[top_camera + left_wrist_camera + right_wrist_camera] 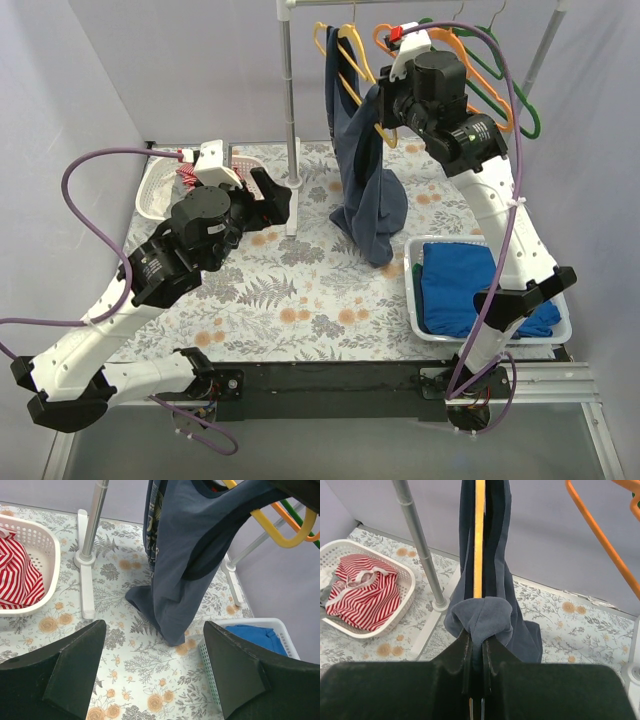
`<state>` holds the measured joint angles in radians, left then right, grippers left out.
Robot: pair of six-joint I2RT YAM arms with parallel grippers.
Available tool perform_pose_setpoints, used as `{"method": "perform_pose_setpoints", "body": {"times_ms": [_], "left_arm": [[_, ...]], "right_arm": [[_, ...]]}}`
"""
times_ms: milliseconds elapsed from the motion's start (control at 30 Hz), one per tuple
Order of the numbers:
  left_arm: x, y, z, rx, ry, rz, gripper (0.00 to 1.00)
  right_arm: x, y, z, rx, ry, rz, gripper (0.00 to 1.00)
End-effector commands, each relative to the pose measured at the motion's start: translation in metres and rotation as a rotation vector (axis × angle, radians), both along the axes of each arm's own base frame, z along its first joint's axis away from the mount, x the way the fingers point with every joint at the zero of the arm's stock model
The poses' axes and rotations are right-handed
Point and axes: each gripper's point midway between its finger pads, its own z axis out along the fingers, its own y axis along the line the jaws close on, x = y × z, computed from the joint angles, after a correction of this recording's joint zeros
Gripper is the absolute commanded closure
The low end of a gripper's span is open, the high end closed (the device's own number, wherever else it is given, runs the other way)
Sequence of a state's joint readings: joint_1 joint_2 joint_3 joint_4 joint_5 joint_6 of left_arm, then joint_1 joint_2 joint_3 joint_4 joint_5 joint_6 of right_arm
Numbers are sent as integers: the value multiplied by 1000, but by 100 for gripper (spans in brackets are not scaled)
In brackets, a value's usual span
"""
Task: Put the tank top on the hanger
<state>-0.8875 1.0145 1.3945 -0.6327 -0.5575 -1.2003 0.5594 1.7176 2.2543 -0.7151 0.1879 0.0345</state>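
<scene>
Navy tank top (365, 180) droops (bunched) on yellow hanger (479, 540); R gripper (477, 647) pinches its fabric, L gripper (154, 630) spread.

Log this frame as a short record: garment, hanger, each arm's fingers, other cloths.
hanger: yellow, raised, inside the tank top
tank top: hangs from it, lower end on the table
right fingers: shut on bunched tank top fabric at the hanger
left fingers: open, empty, above the table
other cloths: striped cloth in left basket; blue cloth in right basket
</scene>
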Motion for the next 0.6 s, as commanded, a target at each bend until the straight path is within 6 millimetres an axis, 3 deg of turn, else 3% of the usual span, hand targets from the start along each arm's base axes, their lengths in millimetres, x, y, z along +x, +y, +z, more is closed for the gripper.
{"method": "perform_pose_setpoints", "body": {"times_ms": [0,100,333,567], "left_arm": [[-7,6,4,3,-9,-14,21],[-7,7,2,5,-7,-13,21],[-5,2,0,10,-5,-24,21],[-4,-1,-4,10,2,-31,21]], "right_arm": [[9,12,58,144,-175,64,99],[15,18,52,157,-155,87,99],[27,31,18,139,-80,115,99],[30,30,8,135,-56,117,99]]}}
